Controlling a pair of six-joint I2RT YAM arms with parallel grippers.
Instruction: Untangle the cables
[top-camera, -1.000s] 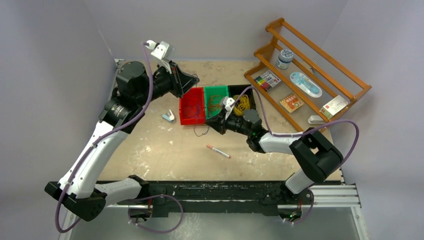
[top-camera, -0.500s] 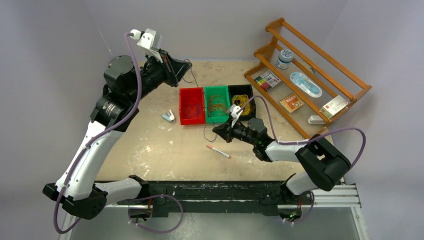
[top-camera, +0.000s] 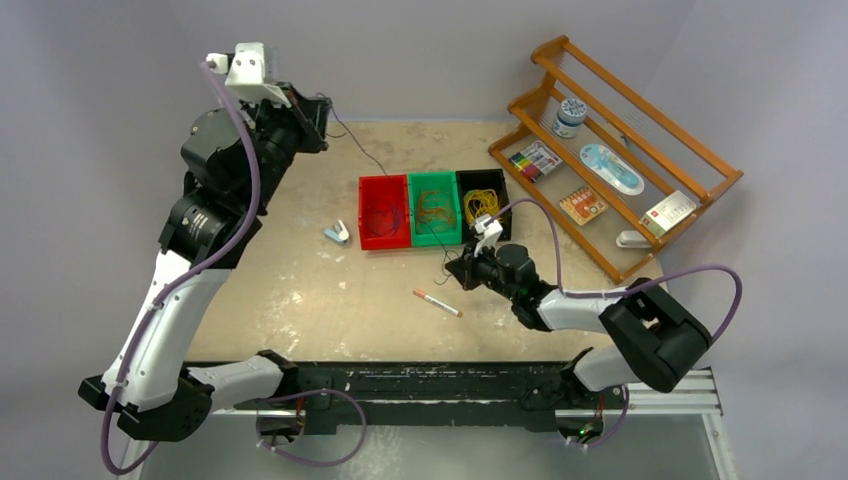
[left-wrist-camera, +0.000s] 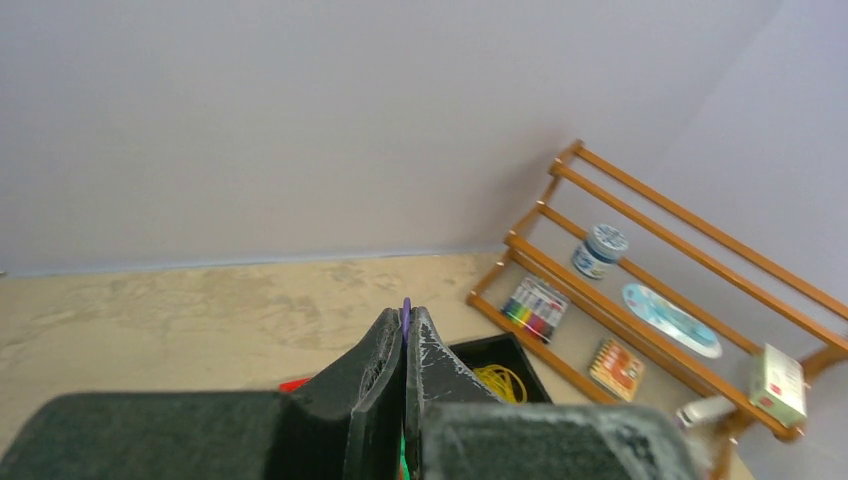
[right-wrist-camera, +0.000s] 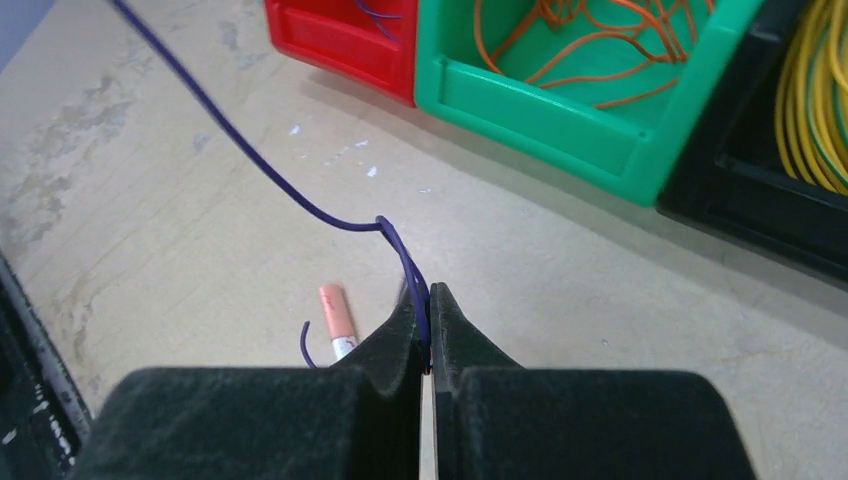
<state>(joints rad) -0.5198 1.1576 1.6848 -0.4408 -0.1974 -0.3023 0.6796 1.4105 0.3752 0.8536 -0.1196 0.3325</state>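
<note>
A dark purple cable (top-camera: 362, 152) runs taut from my left gripper (top-camera: 322, 112), raised at the back left, across the bins to my right gripper (top-camera: 458, 270), low in front of the green bin (top-camera: 432, 176). The left wrist view has the left gripper (left-wrist-camera: 406, 312) shut on the purple cable (left-wrist-camera: 406, 304), whose end pokes out between the tips. In the right wrist view the right gripper (right-wrist-camera: 428, 300) is shut on the purple cable (right-wrist-camera: 250, 150), a short tail curling beside it. Orange cables (right-wrist-camera: 590, 50) lie in the green bin, yellow cables (right-wrist-camera: 810, 110) in the black bin (top-camera: 480, 173).
A red bin (top-camera: 362, 212) stands left of the green one, with thin strands inside. A pink-capped pen (top-camera: 437, 303) lies near the right gripper. A small white-blue item (top-camera: 338, 234) sits left of the bins. A wooden rack (top-camera: 620, 160) with small goods stands at the right.
My left gripper has risen and swung back-left, pulling the purple cable out taut. My right gripper has drawn back from the bins toward the near edge with the cable's other end.
</note>
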